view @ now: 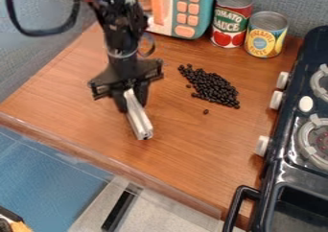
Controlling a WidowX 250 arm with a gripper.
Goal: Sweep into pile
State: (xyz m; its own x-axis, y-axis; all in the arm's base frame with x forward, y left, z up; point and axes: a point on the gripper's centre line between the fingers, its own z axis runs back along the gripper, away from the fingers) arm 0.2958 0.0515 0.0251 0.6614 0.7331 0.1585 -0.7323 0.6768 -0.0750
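Observation:
My black gripper [131, 96] hangs over the left-middle part of the wooden counter, shut on a pale grey-white bar [137, 115]. The bar slants down toward the front, its end low over the wood or touching it; I cannot tell which. To the right of the gripper, a patch of small black beans [215, 87] lies on the counter, densest toward its right side and thinner at the upper left. A single bean [205, 111] lies apart, just in front of the patch, with bare wood between the beans and the bar.
Behind the beans stand a tomato sauce can [231, 19], a pineapple can [265, 34] and a teal toy microwave [192, 10]. A dark toy stove [288, 145] with white knobs borders the right side. The counter's front edge [115, 161] runs diagonally below the gripper.

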